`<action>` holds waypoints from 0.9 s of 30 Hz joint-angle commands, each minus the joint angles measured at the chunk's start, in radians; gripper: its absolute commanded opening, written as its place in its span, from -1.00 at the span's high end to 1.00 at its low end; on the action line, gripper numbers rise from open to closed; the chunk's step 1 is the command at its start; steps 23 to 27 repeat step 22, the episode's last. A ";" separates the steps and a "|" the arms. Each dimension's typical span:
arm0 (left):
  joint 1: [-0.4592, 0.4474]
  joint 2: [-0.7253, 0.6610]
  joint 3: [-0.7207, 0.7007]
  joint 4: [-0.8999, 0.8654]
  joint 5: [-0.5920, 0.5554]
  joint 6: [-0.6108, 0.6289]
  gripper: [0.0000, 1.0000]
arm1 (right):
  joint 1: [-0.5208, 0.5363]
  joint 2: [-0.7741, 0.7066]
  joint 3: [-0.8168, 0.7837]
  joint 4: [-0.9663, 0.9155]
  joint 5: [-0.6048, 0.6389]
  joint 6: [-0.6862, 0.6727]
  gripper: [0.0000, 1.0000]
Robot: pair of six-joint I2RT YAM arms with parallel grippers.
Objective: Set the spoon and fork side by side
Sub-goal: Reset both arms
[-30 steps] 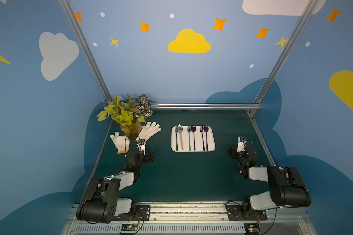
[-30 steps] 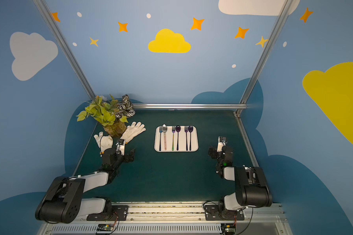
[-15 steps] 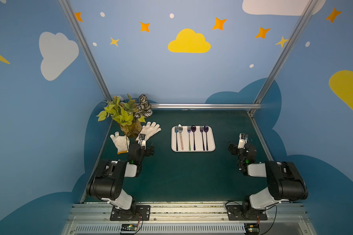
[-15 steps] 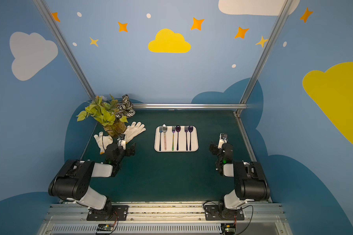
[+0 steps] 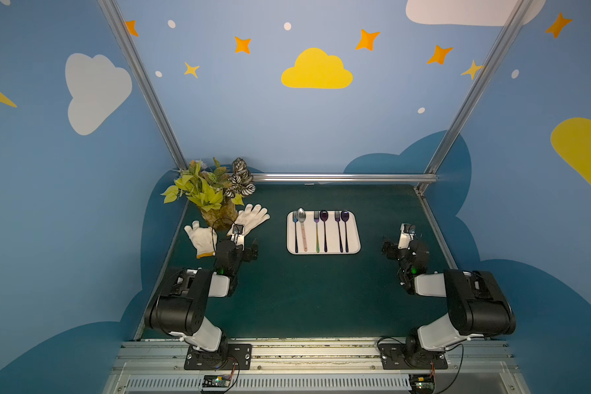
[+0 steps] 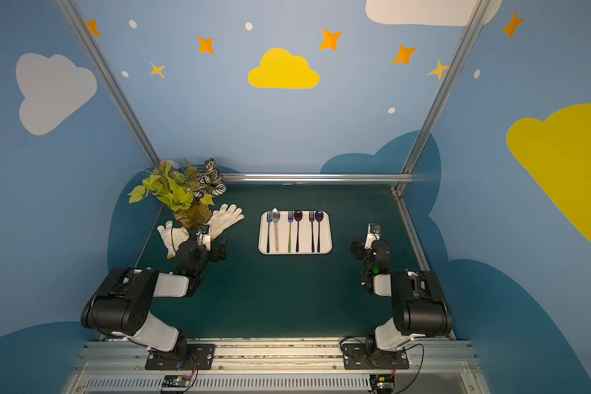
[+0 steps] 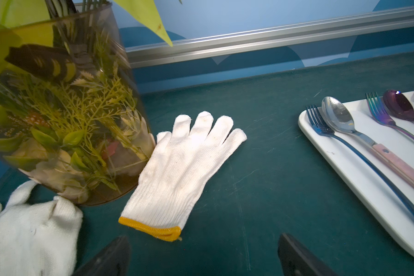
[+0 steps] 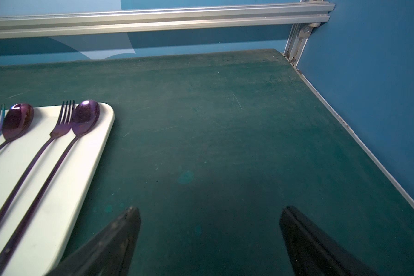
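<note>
A white tray (image 5: 354, 235) lies mid-table in both top views, holding three fork-and-spoon pairs in a row. From the left these are a blue fork (image 5: 295, 233) beside a silver spoon (image 5: 301, 216) with a pink handle, a rainbow fork (image 5: 317, 235) beside a purple spoon (image 5: 324, 217), and a purple fork (image 8: 63, 120) beside a purple spoon (image 8: 85, 117). My left gripper (image 7: 202, 241) is open by a white glove left of the tray (image 7: 344, 174). My right gripper (image 8: 209, 211) is open and empty over the mat right of the tray (image 8: 58, 203).
A vase of leaves (image 5: 215, 201) stands at the back left, with one white glove (image 7: 184, 167) beside it and another (image 5: 202, 238) nearer the left edge. Metal rails border the mat at the back and right (image 8: 359, 141).
Both arms have moved forward, their shoulders risen. The grippers shifted slightly farther up the table and stayed open. The cutlery has not moved.
</note>
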 commanded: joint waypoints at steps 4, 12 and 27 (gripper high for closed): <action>-0.003 0.002 -0.004 0.020 -0.003 0.008 -1.00 | 0.001 0.005 0.000 0.041 0.014 0.001 -0.96; -0.003 0.002 -0.003 0.017 -0.003 0.007 -1.00 | 0.002 0.005 0.000 0.040 0.015 0.002 -0.96; -0.004 0.002 -0.003 0.017 0.004 0.005 -1.00 | 0.001 0.005 0.000 0.040 0.014 0.001 -0.96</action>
